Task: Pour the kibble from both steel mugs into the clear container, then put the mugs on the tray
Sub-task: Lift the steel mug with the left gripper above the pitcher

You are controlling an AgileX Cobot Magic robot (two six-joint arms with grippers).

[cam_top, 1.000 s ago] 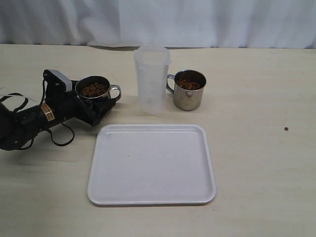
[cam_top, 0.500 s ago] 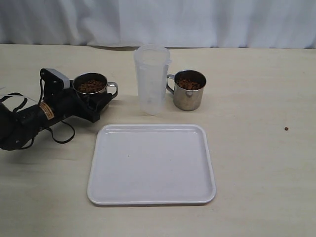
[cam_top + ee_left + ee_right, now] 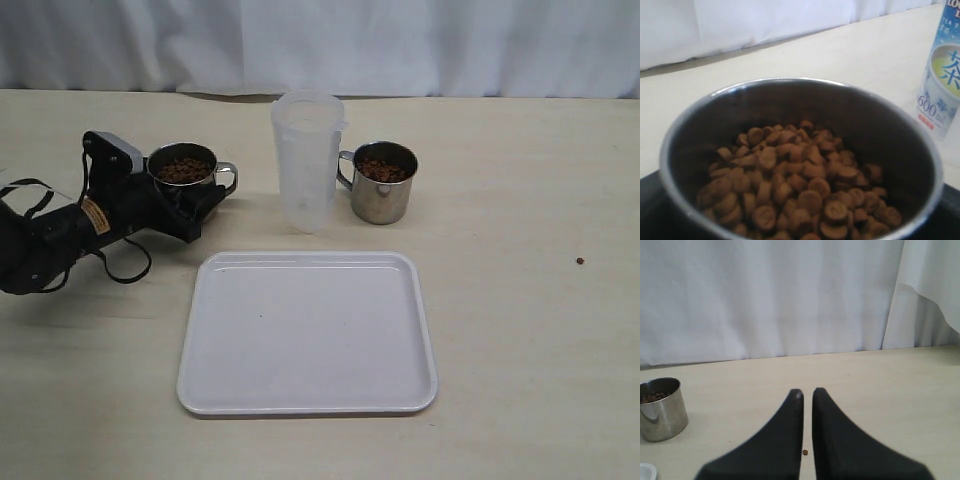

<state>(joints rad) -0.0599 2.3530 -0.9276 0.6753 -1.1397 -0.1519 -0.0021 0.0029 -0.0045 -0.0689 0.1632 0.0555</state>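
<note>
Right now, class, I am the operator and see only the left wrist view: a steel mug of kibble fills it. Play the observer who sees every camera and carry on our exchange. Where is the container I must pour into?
Observer: The clear container stands upright just right of the left mug in the exterior view, apart from it.
Operator: And the other mug?
Observer: The second mug, also holding kibble, stands on the container's far side, handle turned toward it.
Operator: Is the right gripper busy?
Observer: No; the right gripper is shut on nothing, outside the exterior view.
</note>
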